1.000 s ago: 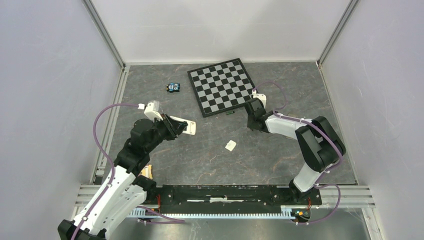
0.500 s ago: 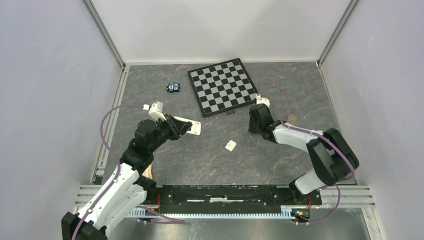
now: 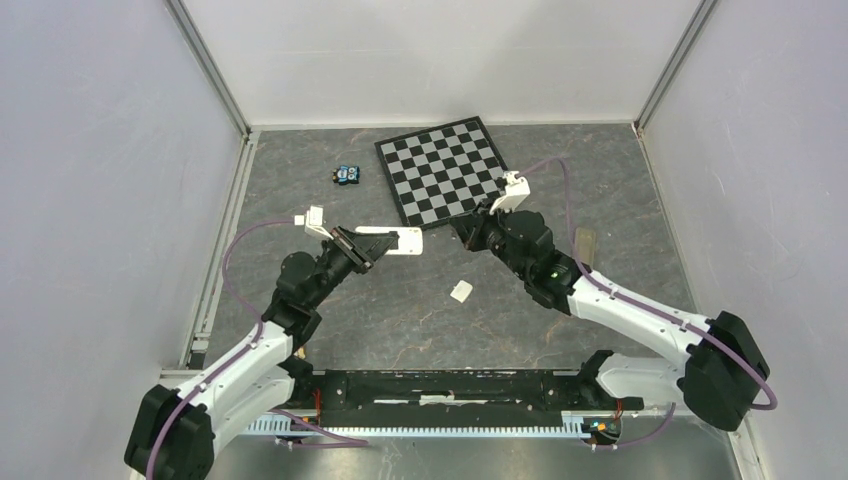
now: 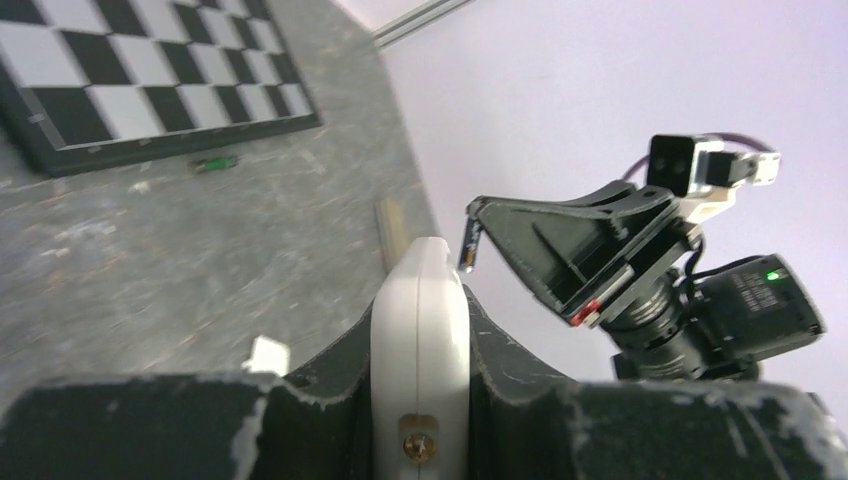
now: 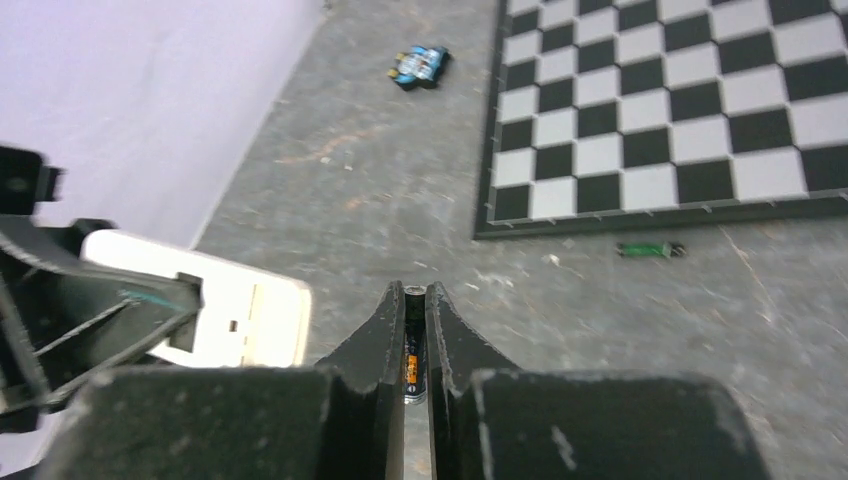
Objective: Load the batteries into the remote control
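- We see the left gripper closed on the remote. Its two fingers press the remote's broad faces, and the white body sticks out past the fingertips toward the middle of the table, held clear of the surface.
- From the left wrist view we look along the remote's thin edge, so we cannot tell which face is turned which way.
- We see the right gripper nearly closed, with a battery pinched between the fingers. The battery is dark with an orange band and lies lengthwise in the narrow gap.
- The two grippers face each other. From above, a short gap of bare table separates the remote's free end from the right fingertips.
- A second battery, thin and green, lies flat on the table just beside the near edge of the chessboard. It is apart from both grippers.
- The chessboard lies just behind both grippers, and the right gripper hangs by its near corner.
- A small white piece lies on the table nearer the arm bases, below the gap between the grippers.
- A tan stick lies to the right, beside the right arm.
- A little blue toy sits left of the chessboard, well apart from the remote.
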### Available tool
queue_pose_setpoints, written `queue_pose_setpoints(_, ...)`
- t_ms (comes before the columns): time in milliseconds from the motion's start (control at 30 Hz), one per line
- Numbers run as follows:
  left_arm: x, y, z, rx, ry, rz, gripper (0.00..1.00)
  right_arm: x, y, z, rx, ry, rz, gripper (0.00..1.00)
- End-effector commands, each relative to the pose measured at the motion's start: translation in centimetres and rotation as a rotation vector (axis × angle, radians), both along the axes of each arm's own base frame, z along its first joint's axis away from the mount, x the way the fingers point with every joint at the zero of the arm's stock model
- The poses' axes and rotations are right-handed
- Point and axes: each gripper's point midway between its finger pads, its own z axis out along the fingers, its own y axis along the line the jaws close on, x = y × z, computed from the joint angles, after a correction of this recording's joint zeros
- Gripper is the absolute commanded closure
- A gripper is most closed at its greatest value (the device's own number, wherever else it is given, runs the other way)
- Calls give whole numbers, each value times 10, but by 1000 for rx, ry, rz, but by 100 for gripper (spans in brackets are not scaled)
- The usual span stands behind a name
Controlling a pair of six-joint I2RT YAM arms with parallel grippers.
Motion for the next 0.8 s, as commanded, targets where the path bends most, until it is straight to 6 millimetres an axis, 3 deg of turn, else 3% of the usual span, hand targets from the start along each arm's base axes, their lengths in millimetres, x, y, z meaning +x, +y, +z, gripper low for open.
queue_pose_setpoints(0, -2, -1, 59, -240, -124, 0, 98, -3, 33, 73, 108, -180, 63, 97)
queue_pose_setpoints(133, -2, 1, 59, -281, -109, 6, 98, -12, 53, 106, 158, -266, 104, 97)
queue_pose_setpoints(267, -2, 3, 59, -293, -108, 19, 98, -22, 64, 126, 173, -328, 129, 97)
queue_pose_setpoints(767, -9, 4, 78, -440, -88, -23, 98, -23, 86, 109, 78, -353, 40, 98)
